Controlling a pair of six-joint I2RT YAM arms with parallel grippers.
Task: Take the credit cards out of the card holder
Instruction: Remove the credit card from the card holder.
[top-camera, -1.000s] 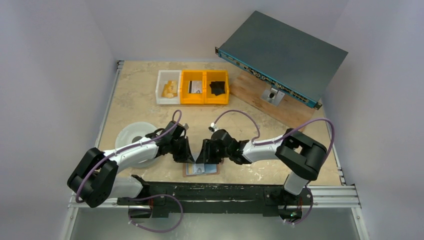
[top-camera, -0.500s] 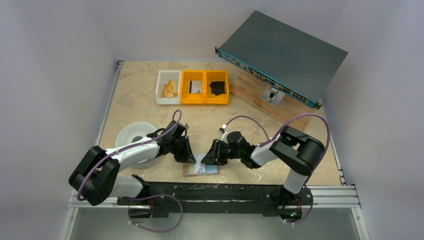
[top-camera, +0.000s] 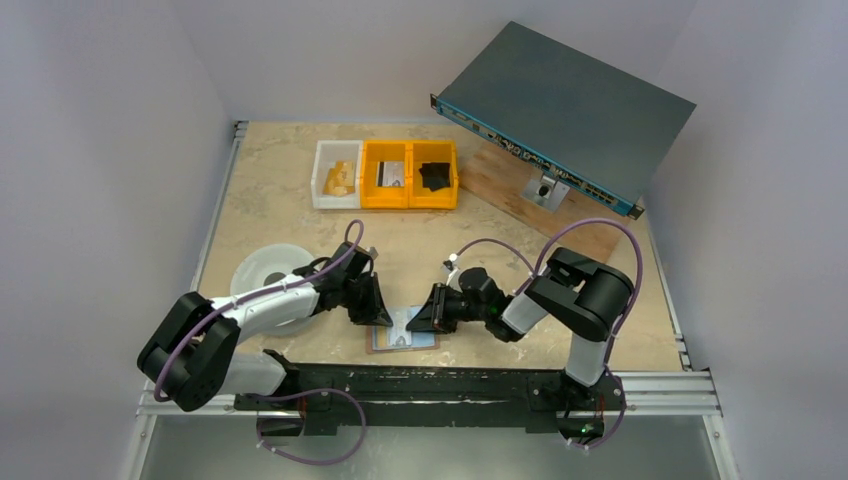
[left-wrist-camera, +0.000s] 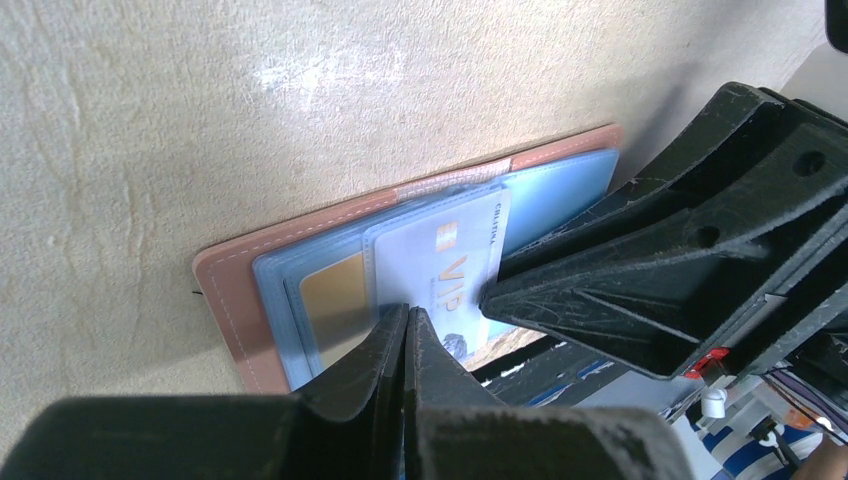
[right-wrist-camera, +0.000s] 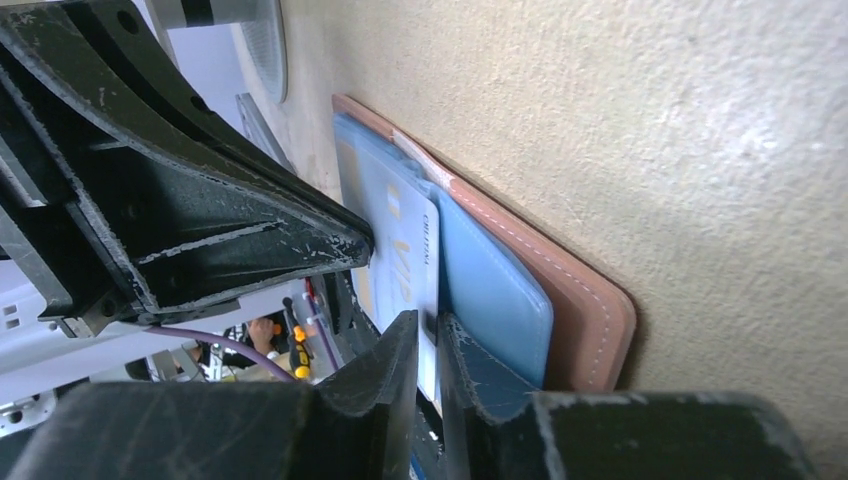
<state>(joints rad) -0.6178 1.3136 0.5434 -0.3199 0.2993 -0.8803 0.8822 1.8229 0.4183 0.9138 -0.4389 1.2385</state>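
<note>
Card holder (top-camera: 404, 338): we saw it lying open by the worktop's (top-camera: 280, 200) near edge, midway.
Left fingers (left-wrist-camera: 370, 370): together, tips on its pocket.
Right fingers (right-wrist-camera: 372, 385): pinched on the pale blue card (left-wrist-camera: 440, 265).

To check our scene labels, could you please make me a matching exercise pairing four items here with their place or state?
1. VIP card
2. gold card
3. card holder
4. rack unit

A. grey, tilted on a wooden board, far right
B. open, flat on the table
C. inside a translucent pocket
D. pale blue, lying uppermost

Pairs: 1-D, 2-C, 3-B, 4-A.
</note>
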